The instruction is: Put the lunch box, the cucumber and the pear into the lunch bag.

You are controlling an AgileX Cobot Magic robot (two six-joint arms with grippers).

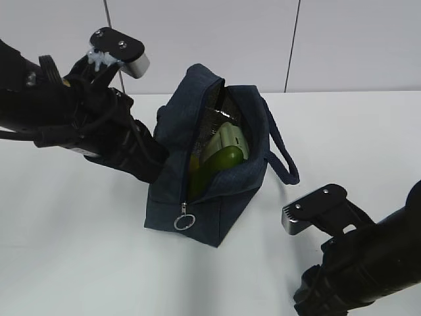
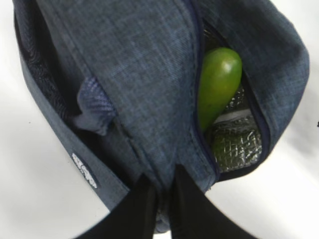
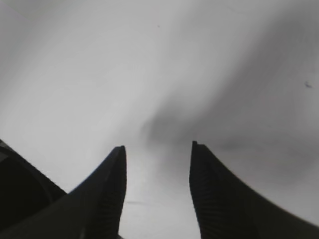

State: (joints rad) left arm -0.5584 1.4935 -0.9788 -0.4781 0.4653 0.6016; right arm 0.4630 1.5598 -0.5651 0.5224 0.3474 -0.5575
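The navy lunch bag [image 1: 217, 204] stands in the middle of the white table with its zipper open and the silver ring pull [image 1: 185, 222] hanging at the near end. Inside lie the pale green lunch box [image 1: 227, 139] and the dark green cucumber [image 1: 220, 161], and the cucumber [image 2: 218, 84] also shows against the silvery lining. A yellowish patch [image 1: 193, 166] beside the cucumber may be the pear. My left gripper [image 2: 164, 177] is shut on a fold of the lunch bag [image 2: 134, 74] fabric at its left end. Over bare table, my right gripper [image 3: 158, 149] stands open and holds nothing.
The left arm [image 1: 85, 125] reaches in from the left and presses against the bag's side. The right arm [image 1: 362, 263] sits low at the near right, apart from the bag. A strap handle [image 1: 283, 158] loops out on the bag's right side.
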